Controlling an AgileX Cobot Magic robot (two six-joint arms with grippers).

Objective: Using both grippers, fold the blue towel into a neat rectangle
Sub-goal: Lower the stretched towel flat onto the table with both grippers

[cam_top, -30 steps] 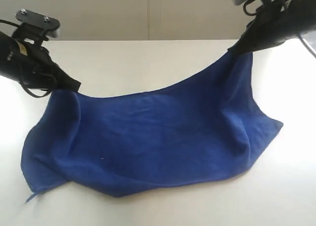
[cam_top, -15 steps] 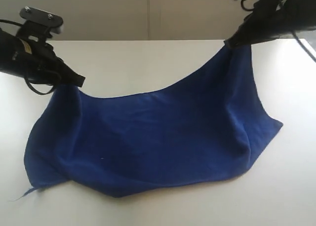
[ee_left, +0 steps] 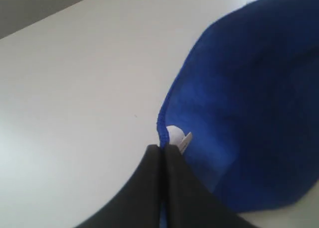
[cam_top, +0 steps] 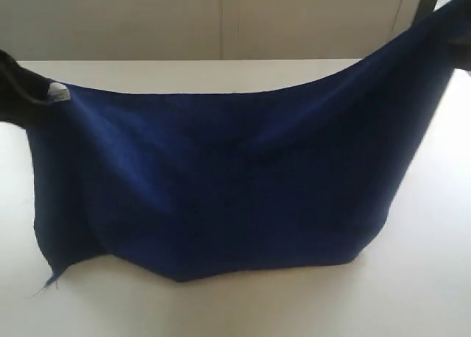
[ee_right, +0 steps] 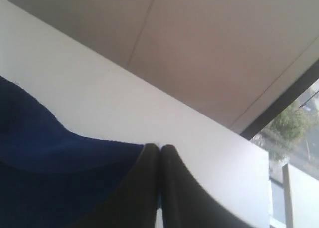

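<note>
jaws shut on its corners, left gripper and right gripper hang the blue towel spread for folding.

Left claw pinched closed; right claw likewise.

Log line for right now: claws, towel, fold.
left claw: shut on blue towel corner by white tag | right claw: shut on other corner | towel: hanging between claws, lower edge on table | fold: not done
</note>
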